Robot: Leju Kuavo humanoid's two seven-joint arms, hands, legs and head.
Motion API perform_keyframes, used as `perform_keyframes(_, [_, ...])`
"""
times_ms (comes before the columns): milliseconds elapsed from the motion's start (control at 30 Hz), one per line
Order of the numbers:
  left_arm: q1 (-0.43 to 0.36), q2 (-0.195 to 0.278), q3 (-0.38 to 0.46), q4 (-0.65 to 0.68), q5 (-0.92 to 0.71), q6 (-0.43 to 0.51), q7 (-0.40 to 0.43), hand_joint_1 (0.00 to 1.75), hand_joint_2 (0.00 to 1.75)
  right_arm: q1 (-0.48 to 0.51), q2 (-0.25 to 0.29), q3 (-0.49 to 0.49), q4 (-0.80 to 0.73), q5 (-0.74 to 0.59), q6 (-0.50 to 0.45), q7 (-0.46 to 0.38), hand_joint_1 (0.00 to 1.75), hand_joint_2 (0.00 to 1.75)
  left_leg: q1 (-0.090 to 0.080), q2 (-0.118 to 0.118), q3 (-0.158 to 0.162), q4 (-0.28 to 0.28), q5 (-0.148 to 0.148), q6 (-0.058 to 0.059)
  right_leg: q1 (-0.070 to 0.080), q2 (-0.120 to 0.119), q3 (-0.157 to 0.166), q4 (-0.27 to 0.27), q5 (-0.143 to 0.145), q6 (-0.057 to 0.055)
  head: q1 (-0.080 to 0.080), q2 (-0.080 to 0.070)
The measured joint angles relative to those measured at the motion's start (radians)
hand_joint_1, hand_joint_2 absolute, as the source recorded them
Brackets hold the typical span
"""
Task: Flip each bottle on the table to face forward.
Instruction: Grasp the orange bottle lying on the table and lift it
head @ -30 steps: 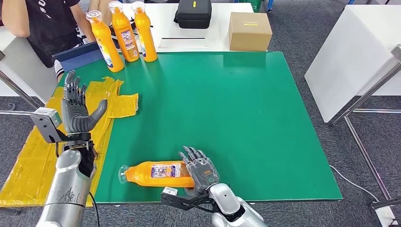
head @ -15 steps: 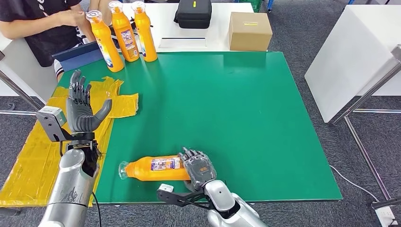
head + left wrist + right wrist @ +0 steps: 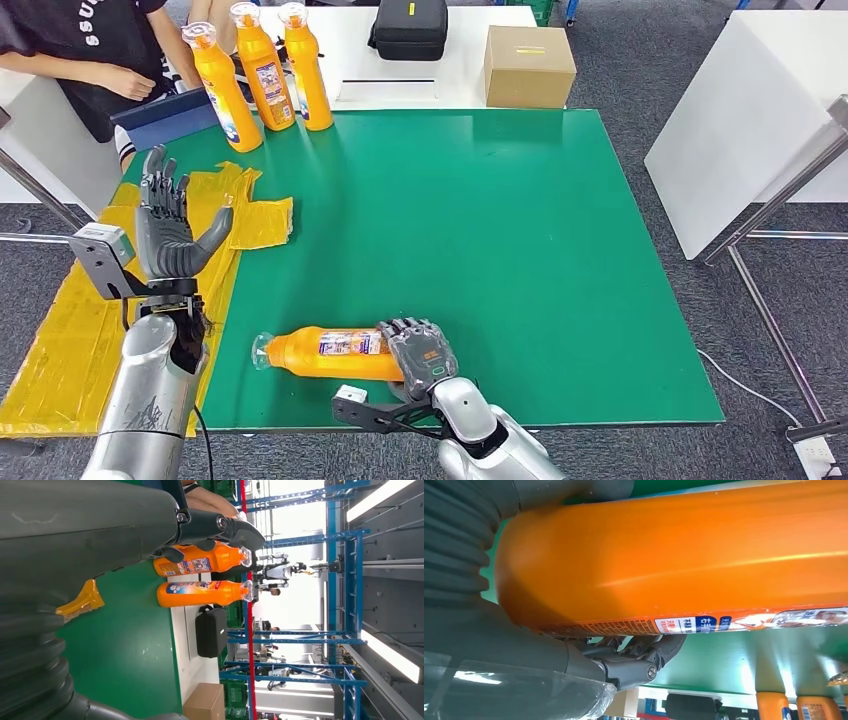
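Note:
An orange bottle [image 3: 320, 352] lies on its side near the front edge of the green table [image 3: 520, 250], cap pointing left and label up. My right hand [image 3: 422, 355] grips its base end. In the right wrist view the bottle [image 3: 684, 560] sits between the thumb and the fingers [image 3: 644, 655] curled around its body. Three more orange bottles [image 3: 262, 68] stand upright at the back left corner; two of them [image 3: 200, 593] appear in the left wrist view. My left hand [image 3: 170, 232] is raised over the table's left edge, fingers spread, holding nothing.
A crumpled yellow plastic sheet [image 3: 240, 215] hangs over the table's left side. Behind the green table stand a black case [image 3: 408, 28] and a cardboard box [image 3: 528, 65]. A person [image 3: 90, 50] sits at the back left. A white table [image 3: 740, 120] stands to the right.
My right hand's fingers have curled down around the bottle's base, and the bottle has barely moved. The left hand has drifted a little. The person's arms moved.

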Motion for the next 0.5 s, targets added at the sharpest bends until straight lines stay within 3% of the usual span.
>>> perform_keyframes(233, [0.005, 0.000, 0.000, 0.000, 0.000, 0.000, 0.002, 0.00, 1.75, 0.017, 0.000, -0.012, -0.017, -0.008, -0.034, -0.006, 1.75, 1.75, 0.000, 0.000, 0.000, 0.000, 0.000, 0.000, 0.000, 0.000, 0.000, 0.000, 0.000, 0.000, 0.000, 0.000])
perform_keyframes(500, [0.023, 0.000, -0.008, -0.019, -0.002, 0.001, 0.004, 0.00, 1.75, 0.080, -0.004, -0.110, -0.146, -0.228, -0.220, -0.200, 1.75, 1.75, 0.000, 0.000, -0.001, 0.000, 0.000, 0.000, 0.000, 0.000, -0.001, 0.000, 0.000, 0.000, 0.000, 0.000])
